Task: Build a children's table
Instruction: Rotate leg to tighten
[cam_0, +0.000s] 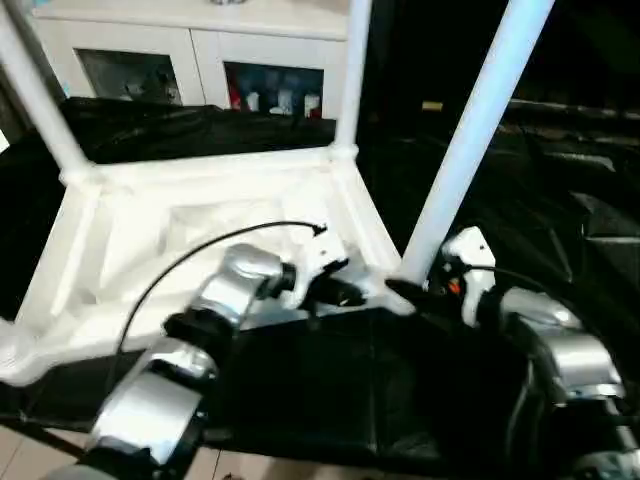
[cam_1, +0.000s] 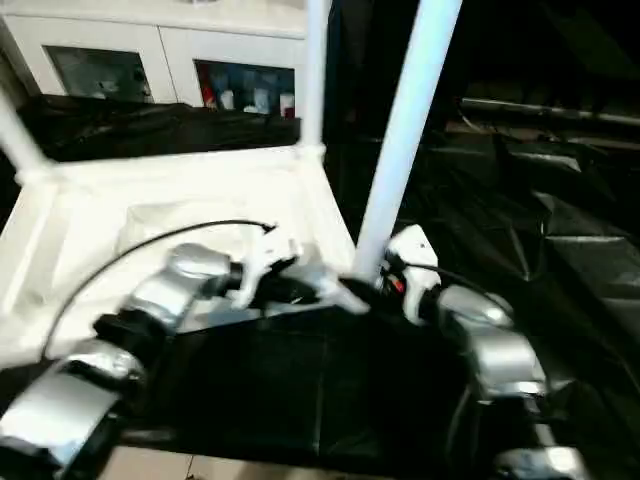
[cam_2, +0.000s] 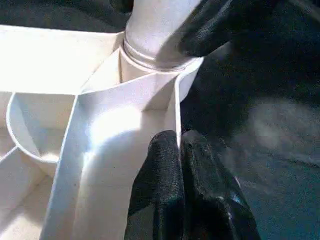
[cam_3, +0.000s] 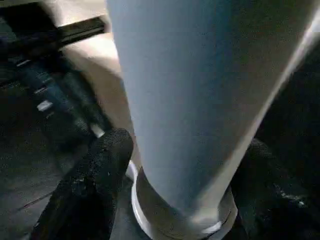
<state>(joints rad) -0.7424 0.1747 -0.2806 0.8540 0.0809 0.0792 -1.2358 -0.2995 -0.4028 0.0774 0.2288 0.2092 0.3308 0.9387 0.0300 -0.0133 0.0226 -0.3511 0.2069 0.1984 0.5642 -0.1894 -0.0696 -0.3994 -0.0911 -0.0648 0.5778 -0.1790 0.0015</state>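
The children's table lies upside down on black cloth, its white ribbed top (cam_0: 120, 240) facing up. Three white legs stand in corner sockets: one at the far left (cam_0: 35, 90), one at the far right (cam_0: 352, 70), and a near-right leg (cam_0: 470, 150). My left gripper (cam_2: 179, 150) is shut on the top's thin rim wall (cam_2: 176, 105), just short of the near-right socket (cam_2: 155, 60). My right gripper (cam_3: 180, 180) straddles the base of the near-right leg (cam_3: 200, 100). Its black fingers (cam_3: 100, 175) stand open on either side, and a slim gap shows beside one of them.
A white cabinet with glass doors (cam_0: 190, 50) stands behind the table. Black cloth (cam_0: 330, 380) covers the work surface in front and to the right. A black cable (cam_0: 190, 255) arcs over my left forearm. Pale floor (cam_0: 20, 450) shows at the near left corner.
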